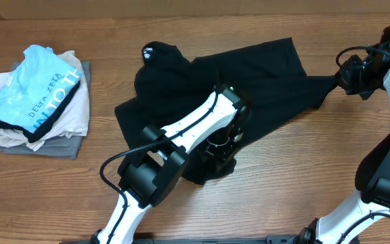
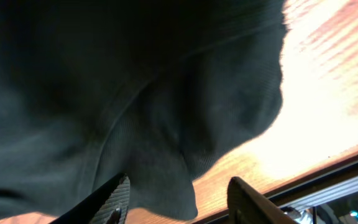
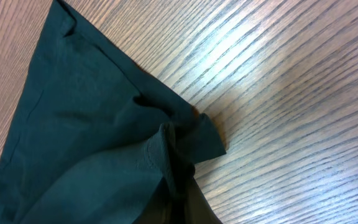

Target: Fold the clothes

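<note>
The black shirt (image 1: 263, 74) lies crumpled across the middle of the wooden table, with its white neck label at the back left (image 1: 147, 51). My left gripper (image 1: 219, 146) hangs over the shirt's front part. In the left wrist view its fingers (image 2: 179, 202) are open, with a lobe of the shirt's edge (image 2: 135, 81) lying between them. My right gripper (image 1: 344, 78) is at the far right, shut on a stretched-out corner of the shirt. In the right wrist view the cloth (image 3: 73, 137) bunches into the jaws (image 3: 191, 205), which it mostly hides.
A pile of folded white and grey garments (image 1: 59, 132) sits at the left, topped by a light-blue "DELTA ZETA" shirt (image 1: 36, 95). The table's front edge (image 2: 328, 180) runs close to the left gripper. Bare wood (image 3: 291, 93) lies right of the shirt.
</note>
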`<state>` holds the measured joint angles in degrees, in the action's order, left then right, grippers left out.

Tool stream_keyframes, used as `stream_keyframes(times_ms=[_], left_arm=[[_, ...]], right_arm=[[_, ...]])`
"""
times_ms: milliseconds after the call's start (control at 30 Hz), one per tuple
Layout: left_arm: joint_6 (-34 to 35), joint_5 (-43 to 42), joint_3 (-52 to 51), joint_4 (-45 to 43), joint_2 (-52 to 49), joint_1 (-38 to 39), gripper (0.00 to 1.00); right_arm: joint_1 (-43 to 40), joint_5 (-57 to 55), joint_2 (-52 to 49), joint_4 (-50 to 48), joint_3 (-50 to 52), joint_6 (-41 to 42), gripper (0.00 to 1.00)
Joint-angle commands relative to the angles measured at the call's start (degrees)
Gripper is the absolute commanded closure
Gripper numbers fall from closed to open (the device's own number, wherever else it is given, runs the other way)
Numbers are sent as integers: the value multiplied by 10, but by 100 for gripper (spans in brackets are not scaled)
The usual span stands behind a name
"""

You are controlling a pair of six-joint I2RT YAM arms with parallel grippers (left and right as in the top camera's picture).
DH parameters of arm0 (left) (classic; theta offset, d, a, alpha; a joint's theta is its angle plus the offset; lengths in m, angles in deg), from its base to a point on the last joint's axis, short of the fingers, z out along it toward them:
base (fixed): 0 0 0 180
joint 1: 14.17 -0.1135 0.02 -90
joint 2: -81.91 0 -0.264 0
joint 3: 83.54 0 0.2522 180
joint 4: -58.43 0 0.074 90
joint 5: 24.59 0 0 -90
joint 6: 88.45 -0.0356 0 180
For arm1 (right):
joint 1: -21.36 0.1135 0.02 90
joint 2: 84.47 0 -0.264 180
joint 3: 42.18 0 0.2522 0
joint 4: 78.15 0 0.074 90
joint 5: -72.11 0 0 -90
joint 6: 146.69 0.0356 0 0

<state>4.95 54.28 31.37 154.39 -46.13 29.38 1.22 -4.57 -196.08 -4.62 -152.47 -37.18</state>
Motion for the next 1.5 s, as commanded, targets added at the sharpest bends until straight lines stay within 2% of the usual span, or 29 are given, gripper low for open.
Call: stream_keyframes(times_ms=[0,100,133,167,200,400,600,867,1000,1167,1200,1300,1367,1467], left_arm=[[30,-14,-23,-15,3,0,47],[31,-23,-47,-30,3,3,57],[31,-23,-57,-33,3,4,64],[37,-22,-68,-30,3,5,77],[47,-19,-77,-26,3,5,96],[134,63,-91,46,21,-10,95],[194,150,-91,126,133,-77,96],[193,157,-93,147,255,-153,96],[188,160,-93,147,268,-163,96],[186,156,-114,147,268,-162,94],[191,156,-122,146,268,-162,93],[191,156,-151,125,268,-162,89],[191,157,-170,104,268,-162,85],[191,162,-194,68,268,-163,82]], right_arm=[[2,2,2,-1,-2,3,96],[2,2,2,-1,-2,3,96],[2,2,2,-1,-2,3,96],[2,2,2,-1,-2,3,96],[2,2,2,-1,-2,3,96],[2,2,2,-1,-2,3,96],[2,2,2,13,-2,3,91],[2,8,2,75,-2,3,89],[5,45,2,77,-2,2,96],[20,47,2,107,-2,-16,95],[23,45,2,112,-2,-19,88],[34,25,2,114,-2,-19,75],[41,21,2,110,-2,-19,57],[49,-7,1,104,-2,-19,40]])
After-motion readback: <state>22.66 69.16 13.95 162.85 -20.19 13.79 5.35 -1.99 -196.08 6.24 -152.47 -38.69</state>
